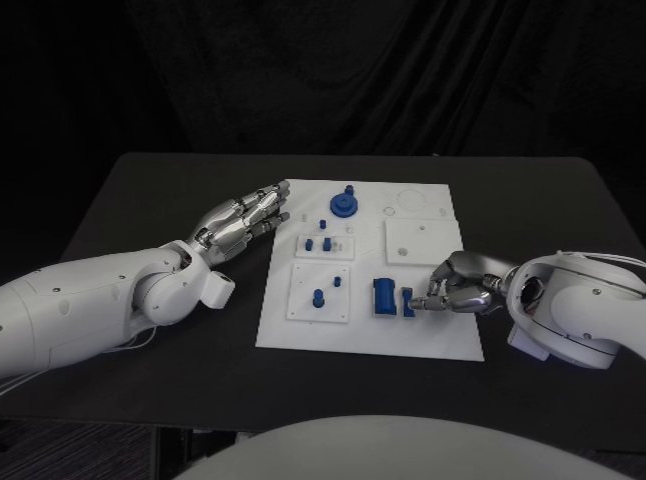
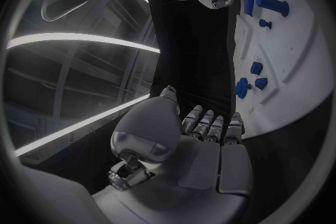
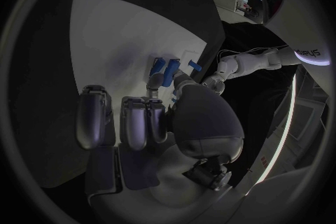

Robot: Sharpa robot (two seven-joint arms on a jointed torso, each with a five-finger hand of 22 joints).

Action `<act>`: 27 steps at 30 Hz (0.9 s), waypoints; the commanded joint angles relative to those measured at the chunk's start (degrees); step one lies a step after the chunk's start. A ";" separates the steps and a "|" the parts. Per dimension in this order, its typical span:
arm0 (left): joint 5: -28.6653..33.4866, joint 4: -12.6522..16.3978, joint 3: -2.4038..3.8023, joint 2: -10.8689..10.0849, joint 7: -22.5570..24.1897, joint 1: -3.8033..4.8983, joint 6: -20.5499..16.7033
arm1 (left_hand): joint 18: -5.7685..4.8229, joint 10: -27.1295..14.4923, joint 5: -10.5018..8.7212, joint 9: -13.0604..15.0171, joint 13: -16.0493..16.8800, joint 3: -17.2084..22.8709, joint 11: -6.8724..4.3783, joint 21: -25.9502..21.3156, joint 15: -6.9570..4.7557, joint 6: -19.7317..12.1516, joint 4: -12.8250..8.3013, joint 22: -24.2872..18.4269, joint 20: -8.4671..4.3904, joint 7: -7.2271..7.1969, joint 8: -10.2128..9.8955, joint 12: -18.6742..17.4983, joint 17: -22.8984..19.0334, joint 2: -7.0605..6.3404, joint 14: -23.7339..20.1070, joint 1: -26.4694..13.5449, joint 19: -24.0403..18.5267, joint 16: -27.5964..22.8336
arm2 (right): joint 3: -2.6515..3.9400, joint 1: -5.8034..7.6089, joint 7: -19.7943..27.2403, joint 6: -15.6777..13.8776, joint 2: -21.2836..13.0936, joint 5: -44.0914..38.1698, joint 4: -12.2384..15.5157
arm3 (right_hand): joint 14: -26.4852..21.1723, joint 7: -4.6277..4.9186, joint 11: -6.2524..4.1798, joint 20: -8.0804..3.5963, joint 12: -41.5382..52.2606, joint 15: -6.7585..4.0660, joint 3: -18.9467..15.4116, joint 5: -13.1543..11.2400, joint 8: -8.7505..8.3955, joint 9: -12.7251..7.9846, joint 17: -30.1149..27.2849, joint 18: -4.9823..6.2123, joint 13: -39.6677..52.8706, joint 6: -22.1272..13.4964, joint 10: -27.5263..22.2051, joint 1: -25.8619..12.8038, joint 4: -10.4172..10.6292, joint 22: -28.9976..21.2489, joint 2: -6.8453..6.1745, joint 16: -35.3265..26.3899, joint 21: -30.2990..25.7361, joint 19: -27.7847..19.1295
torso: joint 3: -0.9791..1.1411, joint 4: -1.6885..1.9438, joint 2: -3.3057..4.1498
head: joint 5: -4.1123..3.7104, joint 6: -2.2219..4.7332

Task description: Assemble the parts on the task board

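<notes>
The right hand (image 1: 460,285) is at the task board's (image 1: 424,345) near right, curled fingertips at a slim blue peg (image 1: 407,301) beside a blue cylinder (image 1: 385,297). Best to pinch squarely and lift straight. The left hand (image 1: 247,222) rests spread and empty at the board's far left edge.

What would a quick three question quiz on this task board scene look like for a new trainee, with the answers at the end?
1. True or false: the left hand holds a blue part.
2. Which hand reaches the two upright blue parts at the near end of the task board? A) left B) right C) neither
3. Fill in: the round blue part with a peg stands near the board's ___ edge.

Key
1. False: it lies open beside the board's far left corner, fingers apart.
2. B: the right hand has its fingertips at them; an actual grip cannot be confirmed.
3. Far.
</notes>
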 commanded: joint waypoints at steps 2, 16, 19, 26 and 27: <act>-0.07 -0.01 0.05 0.01 0.60 -0.14 0.92 | 0.37 0.06 0.30 0.09 0.06 0.25 0.30 0.21 0.54 -0.02 -0.05 0.06 0.39 0.28 0.15 0.27 -0.05 -0.06 -0.02 0.57 0.02 -0.21 | 0.00 -0.31 -0.27 2.60 0.16 -2.69 -0.26 | 5.28 -0.24 -0.61 -0.52 -0.14 -0.47 -0.03 0.00 0.64 0.68 11.99 0.77 15.10 0.18 6.03 0.63 0.41 11.12 -0.57 0.15 -0.27 0.69 | -0.05 -0.02 -0.10 | 0.07 -0.01; -0.07 -0.02 0.05 -0.08 0.58 -0.16 0.91 | 0.37 0.06 0.37 0.10 0.06 0.28 0.30 0.22 0.56 -0.01 -0.10 0.06 0.40 0.31 0.15 0.28 -0.05 -0.07 -0.02 0.61 0.02 -0.21 | 0.00 -0.60 -0.75 4.06 0.96 -3.47 -0.95 | 5.28 -0.37 -0.71 -0.64 -0.14 -0.59 0.13 -0.01 3.15 2.59 11.98 0.80 15.10 1.35 6.03 2.21 0.41 11.07 -1.08 0.15 -0.47 0.61 | -0.13 0.09 0.06 | -0.01 -0.01; -0.07 -0.01 0.05 -0.07 0.57 -0.16 0.93 | 0.37 0.06 0.37 0.10 0.06 0.28 0.30 0.22 0.56 -0.01 -0.10 0.06 0.40 0.31 0.15 0.28 -0.05 -0.07 -0.02 0.61 0.02 -0.21 | 0.00 -0.68 -0.74 4.12 1.21 -3.50 -1.12 | 5.28 -0.38 -0.72 -0.65 -0.14 -0.60 0.11 0.00 3.45 2.81 11.99 0.80 15.10 1.52 6.03 2.37 0.41 11.08 -1.20 0.15 -0.45 0.63 | -0.17 0.12 0.07 | -0.02 -0.01; -0.07 -0.02 0.05 -0.02 0.57 -0.17 0.97 | 0.37 0.05 0.43 0.10 0.06 0.31 0.30 0.22 0.57 0.04 -0.18 0.06 0.42 0.36 0.16 0.28 -0.05 -0.08 -0.02 0.67 0.02 -0.21 | 0.00 -0.82 -1.15 4.12 1.55 -3.70 -1.50 | 5.28 -0.39 -0.73 -0.65 -0.14 -0.61 0.13 0.00 3.55 2.89 12.01 0.81 15.10 1.55 6.03 2.46 0.43 11.06 -1.19 0.16 -0.49 0.61 | -0.10 0.08 -0.01 | 0.04 -0.01; -0.07 -0.02 0.05 -0.02 0.58 -0.17 0.97 | 0.37 0.05 0.43 0.10 0.06 0.31 0.30 0.22 0.57 0.04 -0.18 0.06 0.42 0.36 0.16 0.28 -0.05 -0.08 -0.02 0.67 0.02 -0.21 | 0.00 -0.83 -1.25 4.04 1.59 -3.81 -1.58 | 5.28 -0.40 -0.74 -0.66 -0.14 -0.61 0.18 0.02 3.60 2.94 11.98 0.80 15.10 1.55 6.03 2.54 0.44 11.07 -1.13 0.15 -0.48 0.62 | -0.09 0.09 -0.02 | 0.06 -0.01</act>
